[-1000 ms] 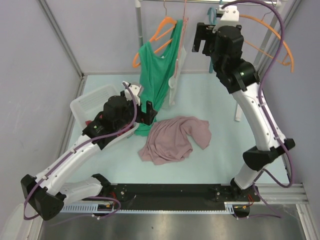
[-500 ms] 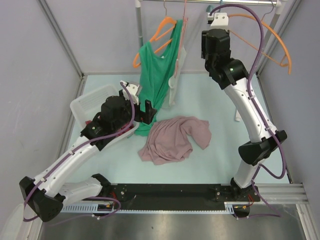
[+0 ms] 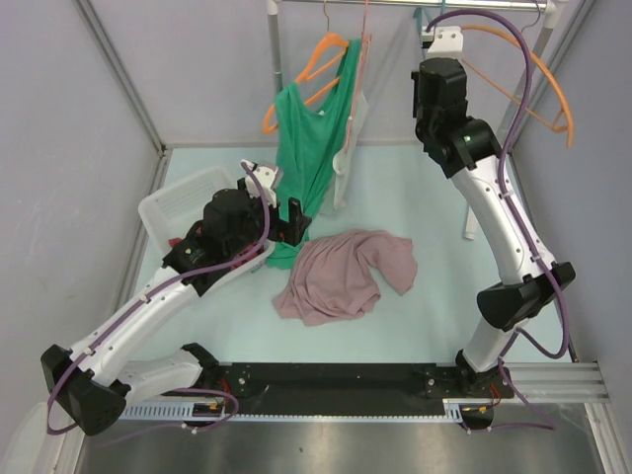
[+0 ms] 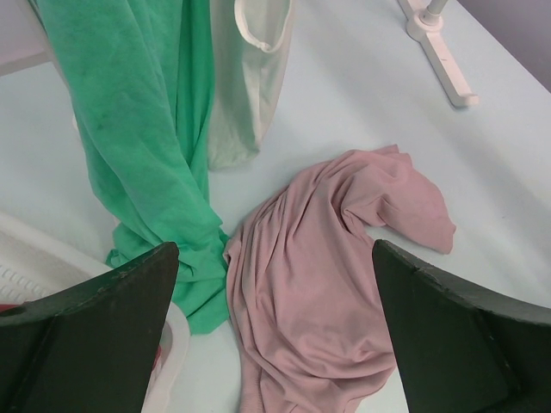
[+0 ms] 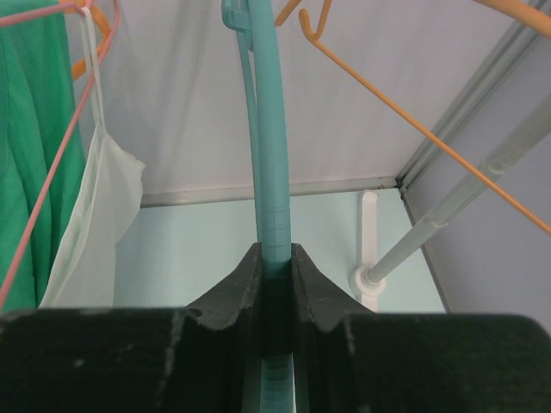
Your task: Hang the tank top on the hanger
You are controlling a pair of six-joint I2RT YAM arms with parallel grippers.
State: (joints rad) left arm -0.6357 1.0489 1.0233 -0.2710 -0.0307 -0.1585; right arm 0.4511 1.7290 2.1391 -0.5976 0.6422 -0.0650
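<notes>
The pink-mauve tank top (image 3: 341, 275) lies crumpled on the table's middle; the left wrist view shows it (image 4: 336, 284) straight below. My left gripper (image 3: 281, 204) hovers above its left edge, open, with nothing between the jaws (image 4: 274, 254). My right gripper (image 3: 433, 71) is raised to the rail at the back right. In the right wrist view it (image 5: 275, 254) is shut on the thin teal hanger (image 5: 269, 129), whose bar runs up between the jaws to the hook on the rail.
A green tank top (image 3: 306, 138) hangs on an orange hanger from the rail and trails onto the table beside a white garment (image 3: 351, 148). Another orange hanger hangs right of the teal one. A white basket (image 3: 183, 202) sits left. The rack's foot (image 3: 471, 227) stands at the right.
My right gripper has moved to the right along the rail and closed from open onto the teal hanger. The left arm and the tank top have stayed put.
</notes>
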